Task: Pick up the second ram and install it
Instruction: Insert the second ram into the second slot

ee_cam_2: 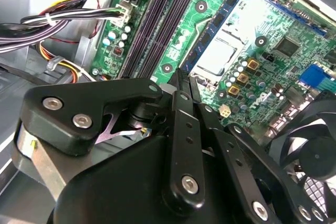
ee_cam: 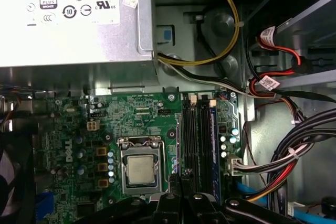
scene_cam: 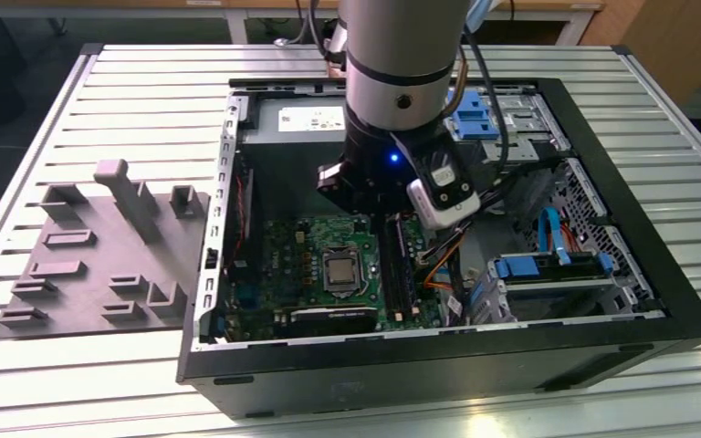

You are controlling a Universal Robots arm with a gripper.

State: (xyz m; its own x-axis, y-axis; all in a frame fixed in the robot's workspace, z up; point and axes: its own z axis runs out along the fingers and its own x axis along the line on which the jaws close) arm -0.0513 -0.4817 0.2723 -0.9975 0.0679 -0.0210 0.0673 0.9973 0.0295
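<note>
Pinching the second ram [ee_cam_2: 180,81] between my fingertips, I see it edge-on in the first wrist view: a thin dark sliver jutting out from between the pads, its chips in sight only in the second wrist view. It hangs over the green motherboard [ee_cam: 131,124], near the row of long black memory slots [ee_cam: 199,140] but not seated in one. In the first wrist view it lines up between those slots and the square processor socket [ee_cam: 140,169]. My gripper [scene_cam: 385,217] is clenched on it, fingers drawn close together. In the exterior view my arm [scene_cam: 400,73] comes straight down into the open computer case [scene_cam: 448,360], wrist upright, over the middle of the board. The grey fixture block [scene_cam: 95,265] lies on the slatted table [scene_cam: 143,91] beside the case, at the exterior view's left, well apart from me.
</note>
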